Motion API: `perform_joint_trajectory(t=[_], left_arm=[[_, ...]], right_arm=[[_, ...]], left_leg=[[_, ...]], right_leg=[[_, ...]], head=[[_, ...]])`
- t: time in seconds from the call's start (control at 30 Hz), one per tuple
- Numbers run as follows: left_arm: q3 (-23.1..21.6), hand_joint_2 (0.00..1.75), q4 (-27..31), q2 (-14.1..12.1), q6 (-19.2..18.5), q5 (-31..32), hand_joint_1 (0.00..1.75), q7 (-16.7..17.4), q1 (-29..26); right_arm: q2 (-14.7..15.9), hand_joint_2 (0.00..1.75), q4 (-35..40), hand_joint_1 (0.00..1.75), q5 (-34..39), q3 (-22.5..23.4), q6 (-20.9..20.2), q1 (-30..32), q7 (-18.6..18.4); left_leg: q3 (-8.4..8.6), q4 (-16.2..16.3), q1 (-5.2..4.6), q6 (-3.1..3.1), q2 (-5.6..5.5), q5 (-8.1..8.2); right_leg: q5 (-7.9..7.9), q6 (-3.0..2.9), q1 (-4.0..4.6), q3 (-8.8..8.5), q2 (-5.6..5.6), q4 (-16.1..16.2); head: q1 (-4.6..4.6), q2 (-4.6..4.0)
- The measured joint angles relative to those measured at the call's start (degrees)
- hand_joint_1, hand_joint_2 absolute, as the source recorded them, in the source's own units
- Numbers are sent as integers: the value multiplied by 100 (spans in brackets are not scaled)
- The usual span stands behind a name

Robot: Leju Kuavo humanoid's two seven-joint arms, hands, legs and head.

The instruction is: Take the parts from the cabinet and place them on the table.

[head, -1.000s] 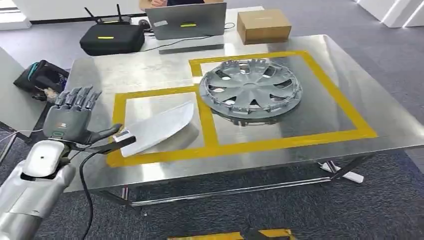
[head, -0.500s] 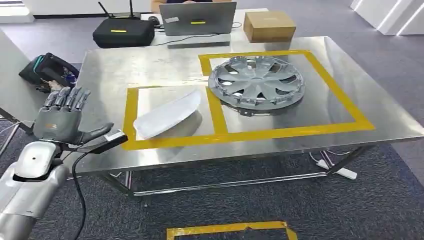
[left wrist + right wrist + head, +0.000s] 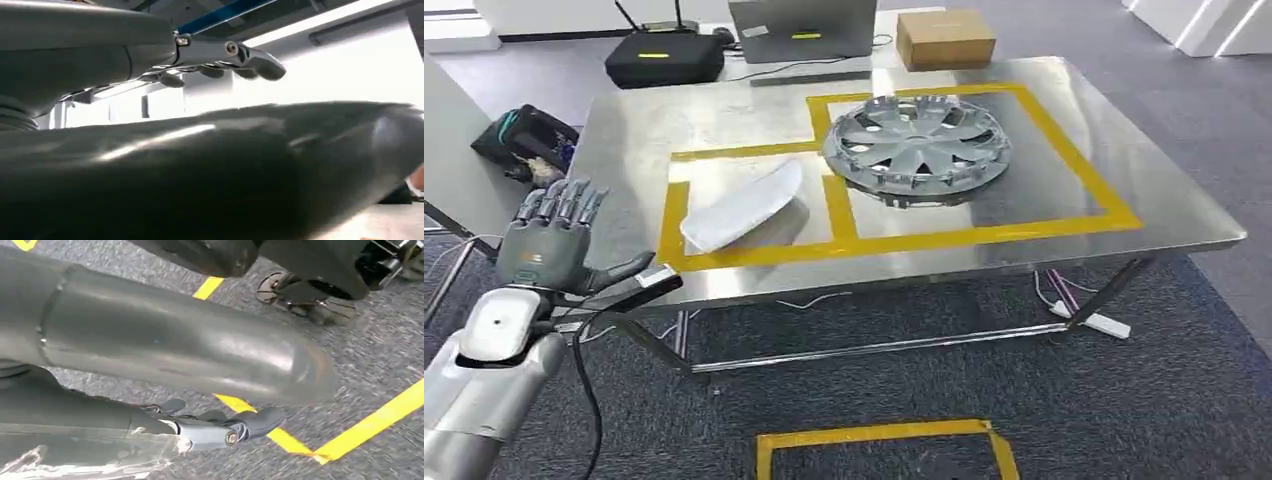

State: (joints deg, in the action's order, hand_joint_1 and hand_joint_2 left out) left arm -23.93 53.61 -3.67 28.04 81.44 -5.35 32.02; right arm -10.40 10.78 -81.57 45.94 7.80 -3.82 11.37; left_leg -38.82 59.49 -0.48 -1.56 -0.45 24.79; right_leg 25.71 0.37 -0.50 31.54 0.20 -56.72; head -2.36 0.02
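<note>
Two parts on table, left hand empty.
Left hand (image 3: 549,245) raised off the table (image 3: 624,130) edge, fingers spread. White panel (image 3: 739,205) in left taped box, hubcap (image 3: 916,148) in right. Right hand (image 3: 220,427) over floor, fingers extended, empty.

Beyond the table's far edge sit a black router case (image 3: 664,58), a grey laptop (image 3: 802,28) and a cardboard box (image 3: 945,38); a dark bag (image 3: 524,138) lies left.

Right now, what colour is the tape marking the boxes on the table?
Yellow tape, on the bare steel table; clearest in the head view.
</note>
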Motion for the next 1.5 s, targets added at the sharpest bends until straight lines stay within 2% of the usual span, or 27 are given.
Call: perform_joint_trajectory(t=[0.07,0.1,0.13,0.17,0.23,0.3,0.33,0.43,0.47,0.5,0.57,0.63,0.67,0.73,0.77,0.8,0.83,0.93,0.97,1.0,1.1,1.17,1.27,1.33,1.4,1.47,1.5], left_arm=[[4,0,-15,-2,-2,35,0,0,-3],[4,0,-22,-4,-9,65,0,0,-8],[4,0,-33,-7,-26,85,0,0,-7],[4,0,-39,-7,-42,96,0,0,-5],[7,0,-57,-7,-77,136,0,0,14],[13,0,-61,-24,-72,151,0,0,39],[15,0,-66,-42,-66,155,0,0,54],[15,0,-120,-122,-35,188,0,-4,41],[15,0,-135,-131,-20,190,0,-15,44],[20,0,-148,-153,-11,190,0,-15,45],[31,0,-170,-197,2,177,0,-28,28],[39,0,-184,-227,31,133,0,-31,-34],[46,0,-192,-245,48,131,0,-44,-72],[79,0,-199,-280,89,109,0,-48,-147],[90,0,-199,-295,98,105,0,-48,-154],[126,0,-197,-325,111,94,0,-48,-148],[146,0,-197,-339,118,90,0,-48,-142],[153,0,-201,-391,129,83,0,-48,-194],[153,0,-201,-395,127,83,0,-50,-233],[159,0,-201,-413,127,81,0,-50,-266],[196,0,-201,-481,155,50,0,-44,-352],[234,0,-199,-516,175,39,0,-31,-454],[460,0,-164,-698,308,-35,0,4,-830],[739,0,-107,-879,418,-127,0,4,-1063],[1039,0,-72,-1056,542,-173,0,-18,-1317],[1358,0,-59,-1165,586,-230,0,-101,-1700],[1522,0,-59,-1202,599,-258,0,-149,-1857]], right_arm=[[0,0,0,0,9,0,-28,4,7],[0,0,0,0,13,0,-44,17,7],[7,0,0,0,22,0,-55,28,7],[13,0,0,0,37,4,-66,28,7],[28,0,0,0,72,18,-85,23,9],[39,0,0,0,85,22,-107,20,9],[39,0,0,0,87,24,-118,24,11],[44,0,0,0,87,26,-142,31,13],[65,0,0,0,87,28,-142,32,15],[72,0,0,0,85,28,-146,51,18],[87,0,0,0,85,31,-155,58,24],[94,0,0,0,85,31,-157,56,24],[105,0,0,0,85,31,-157,56,24],[120,0,0,0,85,35,-157,55,26],[122,0,0,0,85,37,-157,50,26],[103,0,0,0,85,37,-160,32,33],[103,0,0,0,85,37,-160,19,39],[114,0,0,0,87,46,-162,35,42],[114,0,0,0,92,50,-162,31,42],[114,0,0,0,96,52,-162,23,42],[116,0,0,0,114,57,-162,38,42],[116,0,0,0,116,66,-162,45,42],[116,0,0,0,142,83,-160,34,57],[105,0,0,0,175,118,-157,56,59],[105,0,0,0,188,153,-155,85,57],[109,0,0,0,199,173,-153,127,42],[114,0,0,0,212,181,-144,131,39]], left_leg=[[-254,945,34,-57,1,664],[-321,1303,44,-73,0,773],[-298,1453,52,-83,1,704],[-164,1378,53,-82,1,527],[407,647,51,-53,3,160],[1190,-390,16,23,5,266],[1313,-692,-7,75,6,350],[1214,-747,-23,201,11,158],[1182,-781,9,222,47,86],[1112,-779,18,267,41,27],[951,-767,28,282,40,-96],[810,-732,31,262,40,-183],[753,-716,39,241,41,-220],[647,-662,89,170,42,-282],[611,-621,101,133,39,-303],[528,-593,71,97,37,-327],[480,-553,53,63,35,-367],[379,-553,73,-2,25,-479],[332,-508,87,-23,28,-366],[244,-275,84,-44,32,-63],[-168,1154,79,-54,32,872],[-148,1480,55,9,31,904],[639,533,-42,179,32,323],[1412,-501,-146,292,58,453],[1376,-611,-153,254,65,435],[1298,-660,-109,288,90,292],[1227,-650,-90,310,99,215]], right_leg=[[-140,0,-1,185,-3,-2],[-205,6,-2,268,-11,-3],[-270,12,-5,354,-21,-6],[-334,17,-8,435,-29,-7],[-449,50,-17,564,-34,-8],[-550,117,-10,606,-36,9],[-641,161,-28,608,-44,59],[-829,270,-46,632,-37,201],[-690,284,-53,699,-27,157],[-353,298,-44,816,-28,-107],[292,336,-54,1109,-29,-1101],[424,373,-66,1205,-30,-1773],[286,387,-74,1087,-30,-1736],[-86,427,-97,443,-30,-929],[-107,473,-125,76,-27,-401],[65,522,-99,-203,19,-67],[91,415,-102,-186,45,59],[25,310,-97,0,28,-66],[-23,234,-108,52,17,-53],[-71,160,-98,119,21,-53],[-228,76,-36,321,23,-55],[-352,36,16,470,16,-56],[-522,-7,63,662,41,-55],[-629,14,90,729,72,-65],[-779,57,70,750,48,-9],[-891,120,105,780,68,42],[-633,156,97,850,54,-53]], head=[[13,0],[13,0],[20,0],[15,0],[13,0],[9,0],[7,0],[15,0],[13,0],[-15,0],[-20,0],[-28,0],[-33,0],[-31,0],[-30,0],[-81,0],[-76,2],[-57,0],[-59,0],[-44,0],[-22,0],[-28,0],[-26,0],[-24,0],[-44,0],[-28,0],[22,0]])
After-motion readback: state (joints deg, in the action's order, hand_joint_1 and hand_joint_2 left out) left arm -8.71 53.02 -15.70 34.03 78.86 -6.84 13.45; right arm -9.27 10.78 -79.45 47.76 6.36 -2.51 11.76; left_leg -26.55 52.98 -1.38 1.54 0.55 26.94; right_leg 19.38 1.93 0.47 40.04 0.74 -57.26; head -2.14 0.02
